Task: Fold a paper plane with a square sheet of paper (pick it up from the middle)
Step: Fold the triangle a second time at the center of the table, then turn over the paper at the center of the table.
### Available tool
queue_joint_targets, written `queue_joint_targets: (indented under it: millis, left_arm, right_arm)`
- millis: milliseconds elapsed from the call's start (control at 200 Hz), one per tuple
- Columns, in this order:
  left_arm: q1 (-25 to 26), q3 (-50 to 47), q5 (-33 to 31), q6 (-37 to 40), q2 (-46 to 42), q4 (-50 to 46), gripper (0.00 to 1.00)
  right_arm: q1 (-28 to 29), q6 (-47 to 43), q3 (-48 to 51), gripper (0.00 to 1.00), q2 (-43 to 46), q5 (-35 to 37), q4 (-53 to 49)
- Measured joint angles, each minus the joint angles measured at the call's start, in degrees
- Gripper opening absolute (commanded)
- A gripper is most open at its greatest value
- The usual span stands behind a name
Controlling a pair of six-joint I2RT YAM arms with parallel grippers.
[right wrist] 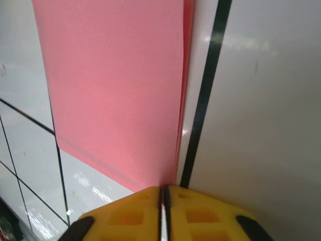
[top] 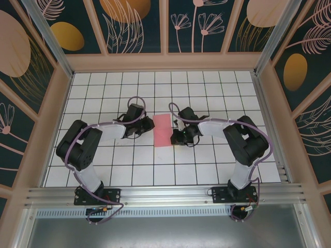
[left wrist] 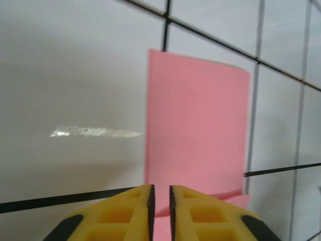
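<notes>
White-tiled desk (top: 207,170) w/ dark grid lines, boxed in by floral wall panels (top: 129,26).

Top view: square sheet of paper (top: 162,130) lies flat mid-desk between the two arms. It reads as a tall oblong, so prob. folded in half already. Left tool (top: 147,131) is at its left edge and right tool (top: 174,136) at its right edge, both low to the desk.

Left wrist: sheet (left wrist: 198,130) straight ahead of the yellow fingers (left wrist: 125,213). A second layer peeks out at the near end. Left tool (left wrist: 160,193) is parted just a crack, w/ nothing seen clamped.

Right wrist: sheet (right wrist: 115,85) runs up and left from the tool, w/ doubled edges showing along its right side, next to a grid line. Right tool (right wrist: 164,190) has its fingers (right wrist: 200,213) nearly together, a hairline slit. Can't tell if the paper edge is nipped.

Handling, my read: v. light, thin and floppy, slides easily on glossy tile, and creases or tears if pinched hard. Hard to get under when flat. Best taken at a free edge or corner, or lifted at the middle fold line w/ the other tool pinning it.
</notes>
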State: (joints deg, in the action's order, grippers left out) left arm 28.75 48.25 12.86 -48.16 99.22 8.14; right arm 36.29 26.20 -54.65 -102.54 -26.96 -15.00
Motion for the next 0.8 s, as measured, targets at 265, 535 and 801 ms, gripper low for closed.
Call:
queue_joint_targets:
  millis: [265, 535, 801]
  left_arm:
    - [0.0, -2.8, 1.6, -2.9, -9.4, 0.8, 0.52]
    - [0.5, -10.2, 4.5, -8.2, -11.8, 4.5, 0.66]
    - [2.0, -13.2, 5.9, -12.1, -11.8, 9.2, 0.73]
  right_arm:
    - [-1.9, 1.3, -2.8, 0.42, 2.3, 0.3, 4.0]
    - [-4.2, 1.1, -4.5, 0.42, -0.3, 0.3, 6.2]
    - [-4.4, 0.7, -5.9, 0.32, -5.1, -2.4, 7.9]
